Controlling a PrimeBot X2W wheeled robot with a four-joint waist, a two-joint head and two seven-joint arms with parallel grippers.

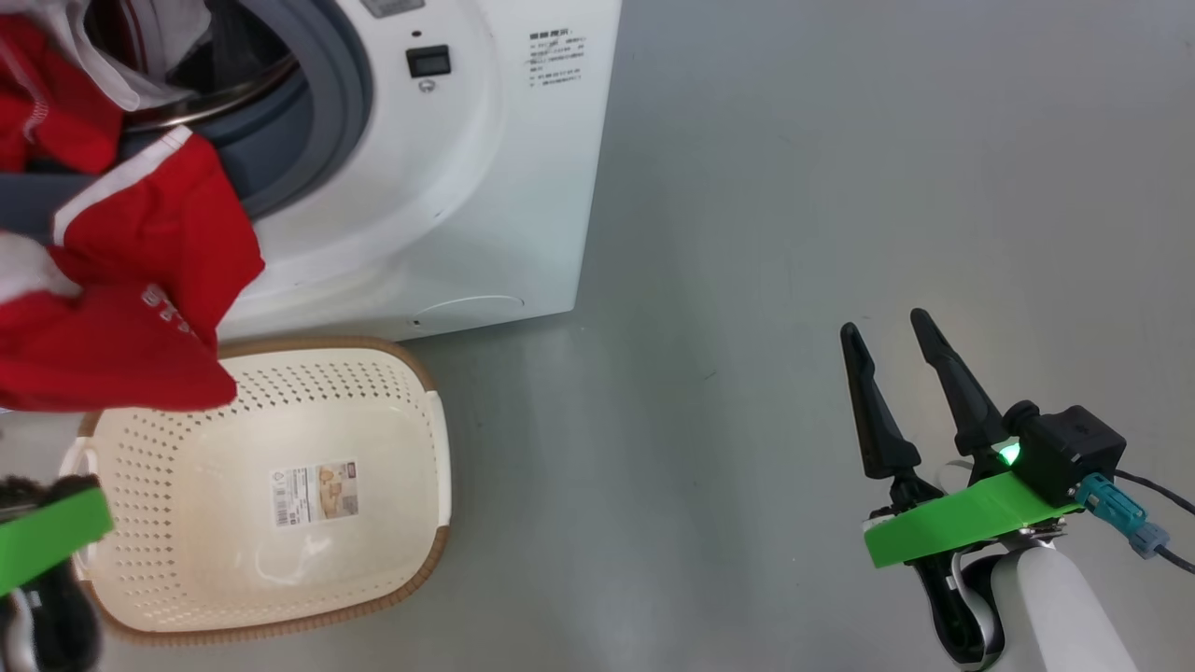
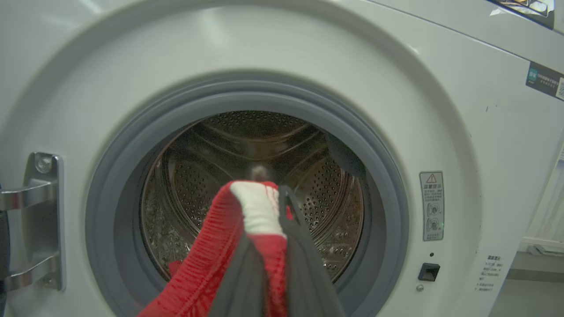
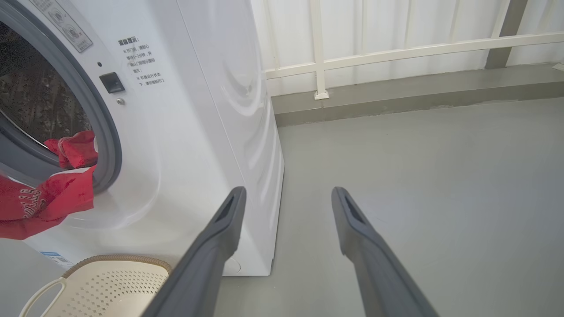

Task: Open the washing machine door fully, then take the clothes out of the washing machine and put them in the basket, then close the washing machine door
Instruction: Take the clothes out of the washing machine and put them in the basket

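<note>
The washing machine [image 1: 448, 168] stands open, and its door is swung out of view past the steel hinge [image 2: 33, 220]. My left gripper [image 2: 282, 196] is shut on red clothes [image 2: 207, 273] with a white trim, held just in front of the drum mouth [image 2: 246, 149]. In the head view the red clothes [image 1: 140, 280] hang from the opening down over the far left rim of the basket [image 1: 411, 364]. More red and white fabric lies in the drum [image 1: 56, 93]. My right gripper [image 1: 884, 322] is open with nothing in it, well above the floor to the right of the machine.
The basket [image 3: 114, 259] sits on the grey floor right below the machine's front, a paper label [image 1: 316, 495] on its bottom. My left wrist's green mount [image 1: 47, 532] is at the basket's left edge. A white railing [image 3: 396, 48] lines the wall behind.
</note>
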